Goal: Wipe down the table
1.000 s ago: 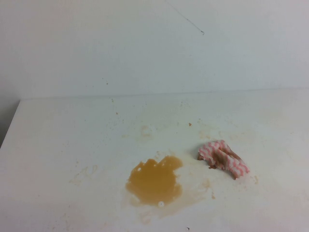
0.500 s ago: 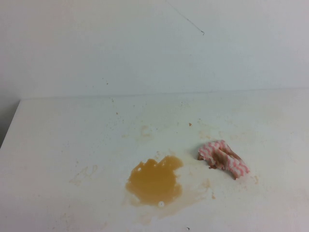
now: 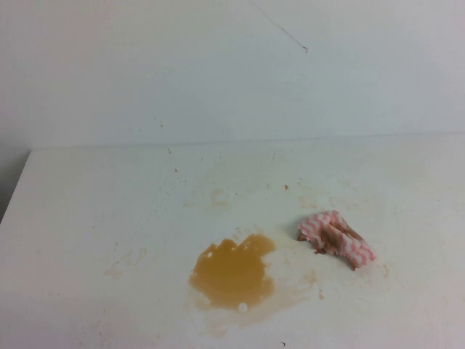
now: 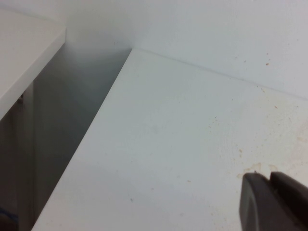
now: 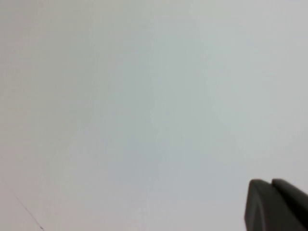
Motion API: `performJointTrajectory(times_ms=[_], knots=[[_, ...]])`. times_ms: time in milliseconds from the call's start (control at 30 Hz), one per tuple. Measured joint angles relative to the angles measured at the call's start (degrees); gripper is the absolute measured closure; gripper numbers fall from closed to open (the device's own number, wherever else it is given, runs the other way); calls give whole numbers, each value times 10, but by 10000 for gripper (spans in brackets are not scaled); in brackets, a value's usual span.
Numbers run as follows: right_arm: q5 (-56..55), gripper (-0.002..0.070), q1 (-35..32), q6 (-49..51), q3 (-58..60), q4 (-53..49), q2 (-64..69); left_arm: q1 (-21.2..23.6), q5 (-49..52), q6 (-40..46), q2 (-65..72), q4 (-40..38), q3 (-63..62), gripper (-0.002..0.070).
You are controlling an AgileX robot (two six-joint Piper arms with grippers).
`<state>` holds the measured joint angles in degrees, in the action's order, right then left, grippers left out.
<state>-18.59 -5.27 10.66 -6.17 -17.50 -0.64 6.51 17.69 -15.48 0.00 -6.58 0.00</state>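
1. Wall [image 3: 218,65]: a plain white surface that fills the upper part of the high view. A thin dark line [image 3: 280,27] runs diagonally across it near the top.

2. Bench [image 3: 87,211]: a white top meeting the wall along its far edge. Faint tan smears and specks are scattered over the middle and right areas. In the left wrist view, the bench's left edge and far left corner are visible, with a shadowed gap beside them and a second white surface [image 4: 24,53] beyond the gap.

3. Puddle [image 3: 232,273]: a brown liquid spill with an irregular outline, lying near the front of the bench, close to centre. A paler film spreads from its right and front edges. A small white bubble [image 3: 243,307] sits at its front edge.

4. Cloth [image 3: 336,238]: a crumpled rag with pink and white stripes and brown soiling in its folds. It lies on the bench to the right of the puddle, near it but not touching the brown liquid.

5. Left claw [image 4: 270,192]: dark fingers pressed together with only a thin seam between them, holding nothing. It is positioned above the left part of the bench.

6. Right claw [image 5: 272,192]: dark fingers pressed together, holding nothing. It is directed at the white wall, apart from the cloth and the puddle.
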Motion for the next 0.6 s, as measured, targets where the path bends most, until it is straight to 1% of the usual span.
performJointTrajectory(times_ms=[333, 500, 600], knots=[[68, 678, 0, 0, -73, 0, 9, 0, 0, 0, 0, 0, 0, 675], [116, 678, 0, 34, -116, 0, 90, 0, 0, 0, 0, 0, 0, 675], [186, 678, 0, 61, -157, 0, 155, 0, 0, 0, 0, 0, 0, 675]])
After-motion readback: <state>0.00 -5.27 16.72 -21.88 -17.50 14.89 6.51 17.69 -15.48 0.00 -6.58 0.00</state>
